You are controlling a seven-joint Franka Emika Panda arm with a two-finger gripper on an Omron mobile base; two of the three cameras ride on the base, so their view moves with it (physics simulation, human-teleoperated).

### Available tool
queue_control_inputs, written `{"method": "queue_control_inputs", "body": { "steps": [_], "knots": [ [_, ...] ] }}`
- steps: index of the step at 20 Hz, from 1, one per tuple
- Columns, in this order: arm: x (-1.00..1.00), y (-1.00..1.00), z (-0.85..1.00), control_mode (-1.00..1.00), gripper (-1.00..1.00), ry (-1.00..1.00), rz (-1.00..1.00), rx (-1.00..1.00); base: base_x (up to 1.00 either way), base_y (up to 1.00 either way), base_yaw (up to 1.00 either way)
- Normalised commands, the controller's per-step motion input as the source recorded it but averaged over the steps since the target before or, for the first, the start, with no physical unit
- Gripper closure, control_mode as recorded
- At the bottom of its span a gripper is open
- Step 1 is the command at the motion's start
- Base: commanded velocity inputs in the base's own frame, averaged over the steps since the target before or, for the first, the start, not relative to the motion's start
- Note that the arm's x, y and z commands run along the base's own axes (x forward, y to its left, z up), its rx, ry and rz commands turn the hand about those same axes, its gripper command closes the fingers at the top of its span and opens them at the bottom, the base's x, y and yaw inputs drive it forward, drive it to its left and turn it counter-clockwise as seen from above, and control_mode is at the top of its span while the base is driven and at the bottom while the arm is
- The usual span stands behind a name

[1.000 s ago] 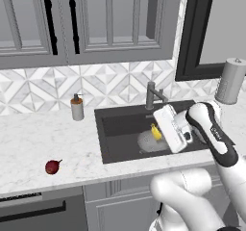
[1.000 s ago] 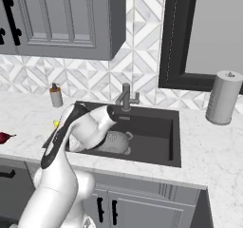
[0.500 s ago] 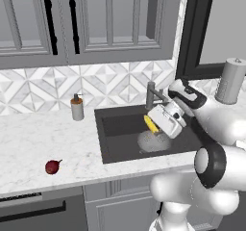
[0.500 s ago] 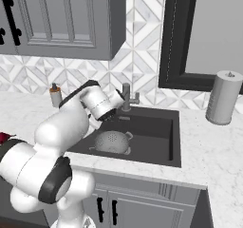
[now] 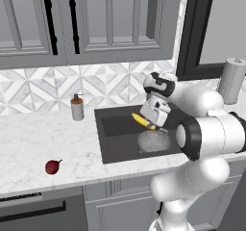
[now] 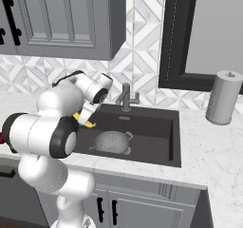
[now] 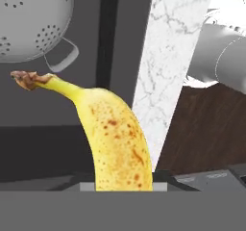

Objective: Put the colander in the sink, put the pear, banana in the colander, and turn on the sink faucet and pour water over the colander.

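Robot gripper [image 5: 150, 121] clamped around a yellow banana [image 5: 142, 121], held above the dark sink [image 5: 115, 141], grey colander [image 5: 153, 141] in the basin at five o'clock of the fruit, red pear [image 5: 53, 166] on the marble counter [image 5: 33, 143] at nine o'clock of the sink

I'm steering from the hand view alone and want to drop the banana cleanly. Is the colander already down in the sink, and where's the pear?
Observer: Yes, the colander sits on the floor of the sink, near its middle.
Operator: And the pear?
Observer: The pear lies on the counter left of the sink, not in the colander.
Operator: How high am I carrying the banana?
Observer: The gripper holds the banana above the sink, over the colander's left side, as the left base view shows.
Operator: Is the faucet in my way?
Observer: The sink faucet stands at the sink's back edge, behind the colander, apart from the gripper.
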Motion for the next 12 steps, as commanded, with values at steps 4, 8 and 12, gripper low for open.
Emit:
{"method": "queue_control_inputs", "body": {
  "steps": [4,8,12],
  "knots": [
    [0.00,0.17,-0.77,-1.00,1.00,-0.32,-0.16,-0.39,0.00,0.00,0.00],
    [0.06,-0.06,-0.20,-1.00,1.00,-0.06,-0.07,-0.16,0.00,0.00,0.00],
    [0.07,-0.40,-0.09,-1.00,1.00,0.00,-0.04,-0.09,0.00,0.00,0.00]
  ]
}}
